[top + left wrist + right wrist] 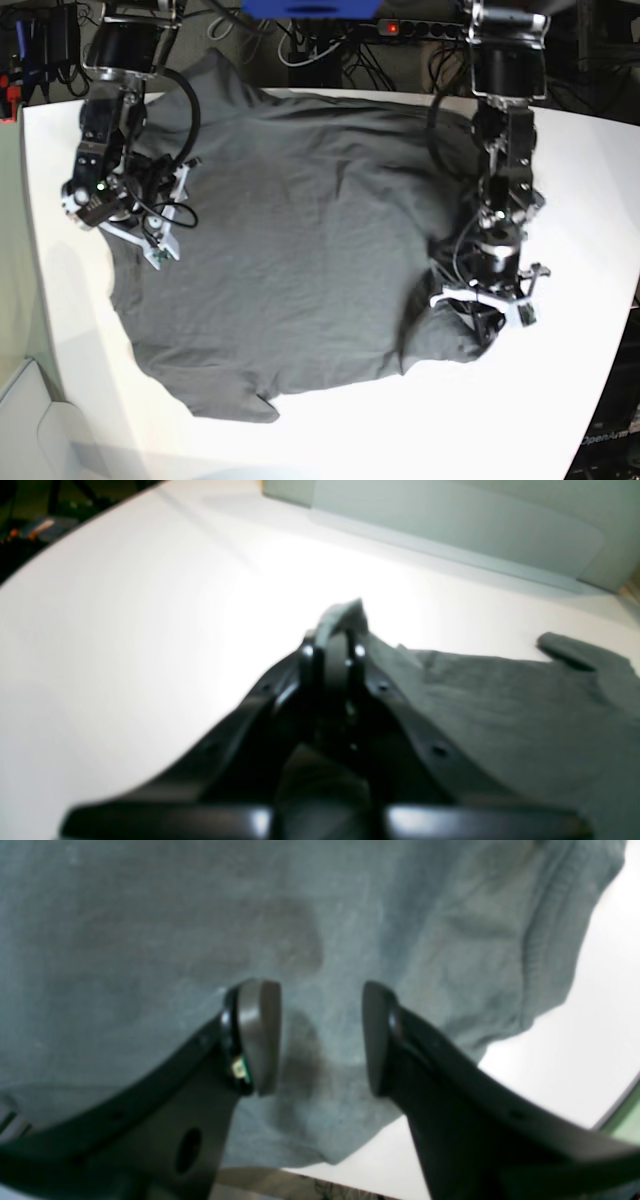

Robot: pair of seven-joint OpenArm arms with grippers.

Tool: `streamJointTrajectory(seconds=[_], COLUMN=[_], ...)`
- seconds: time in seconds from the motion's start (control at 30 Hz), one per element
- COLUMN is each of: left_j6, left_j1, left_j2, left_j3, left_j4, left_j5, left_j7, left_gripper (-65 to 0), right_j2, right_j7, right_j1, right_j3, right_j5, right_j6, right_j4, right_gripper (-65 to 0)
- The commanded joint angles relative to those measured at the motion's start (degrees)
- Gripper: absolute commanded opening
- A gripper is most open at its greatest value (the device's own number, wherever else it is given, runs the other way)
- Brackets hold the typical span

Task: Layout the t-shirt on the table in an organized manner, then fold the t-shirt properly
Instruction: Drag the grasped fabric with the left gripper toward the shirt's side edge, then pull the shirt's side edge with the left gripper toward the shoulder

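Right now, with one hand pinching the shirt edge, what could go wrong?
1. The left hand is shut on only a thin corner of the t-shirt; a pull may slip it free.
2. The right hand sits open over the cloth, gripping nothing, so a one-sided pull could drag the shirt askew.
3. The fabric is bunched near the left hand, which may crease into the fold.

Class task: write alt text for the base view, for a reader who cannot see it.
A dark grey t-shirt lies spread on a white table, seen from above. The left gripper, on the view's right, is shut on a bunched edge of the shirt; the right gripper, on the view's left, is open over the opposite side.
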Motion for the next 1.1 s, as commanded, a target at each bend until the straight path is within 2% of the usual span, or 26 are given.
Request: streamJointTrajectory(seconds=[0.0, 0.23, 0.33, 0.5, 0.67, 0.73, 0.93, 1.07], left_j6=[-0.4, -0.8, -0.8, -0.8, -0.8, -0.6, -0.3, -0.3], left_j1=[-3.5, -14.7, -19.5, -27.0, -33.7, -37.1, -45.1, -47.4], left_j2=[-0.9, -5.2, -7.4, -11.0, -11.7, -11.4, -9.7, -9.7], left_j3=[-0.3, -0.3, 0.3, 7.4, 14.5, 16.1, 16.2, 16.2], left_j4=[0.8, -5.6, -11.6, -22.6, -32.8, -38.1, -52.9, -58.0], left_j5=[-0.1, 0.4, 0.4, 0.4, 0.6, 2.7, 11.8, 15.2], left_j7=[-0.2, 10.2, 11.0, 10.4, 3.0, 0.8, -7.3, -10.1], left_gripper=[-63.7, -63.7, -63.7, -63.7, -63.6, -63.3, -63.2, -63.1], right_j2=[0.3, 0.3, 0.4, 0.9, 1.0, 1.0, 1.1, 1.1], right_j7=[0.4, 0.4, 0.4, 0.4, 0.3, 0.3, 0.3, 0.4], right_j1=[0.9, 0.5, 0.3, -1.0, -1.3, -2.2, -3.4, -3.9], right_j3=[0.0, 0.0, 0.0, 0.0, 0.0, 0.0, 0.1, 0.1], right_j5=[0.3, 0.3, 0.3, 0.2, 0.2, 0.2, 0.2, 0.2], right_j6=[0.0, 0.0, 0.0, 0.0, 0.0, 0.0, 0.0, 0.0], right_j4=[0.9, 0.9, 0.9, 1.0, 1.0, 1.2, 1.4, 1.4], right_gripper=[-37.7, -37.7, -37.7, -37.7, -37.7, -37.7, -37.7, -37.7])
